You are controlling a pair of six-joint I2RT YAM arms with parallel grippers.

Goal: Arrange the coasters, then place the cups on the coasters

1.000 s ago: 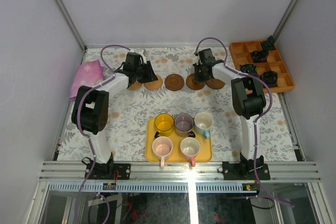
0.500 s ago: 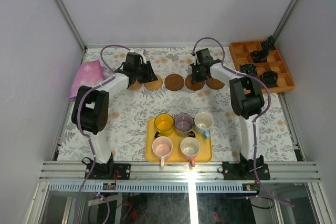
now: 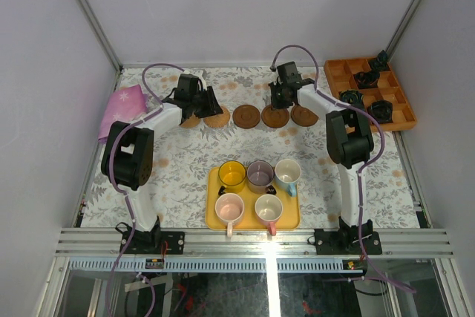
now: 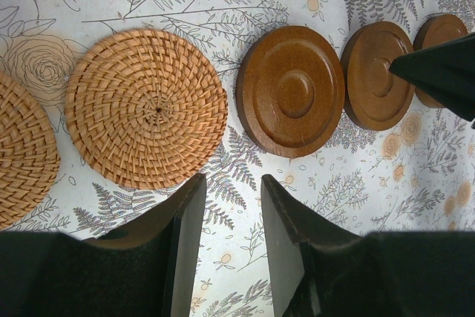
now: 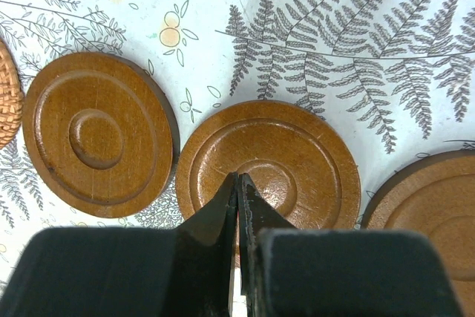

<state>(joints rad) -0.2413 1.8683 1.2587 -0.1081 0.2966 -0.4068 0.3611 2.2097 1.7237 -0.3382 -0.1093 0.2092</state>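
Right fingers [image 5: 215, 243] pressed together above a brown coaster [image 5: 297, 154]; left fingers [image 4: 185, 235] spread, empty; cups [image 3: 259, 174] at 6 o'clock.

Tan woven coasters [image 4: 146, 108]; brown ringed coasters [image 5: 267, 165]; fern-and-flower printed tablecloth [image 3: 185, 161]; yellow tray [image 3: 289, 220].

Bright even light, soft shadows.

Right gripper [image 5: 238, 183] drew farther back — slightly left.
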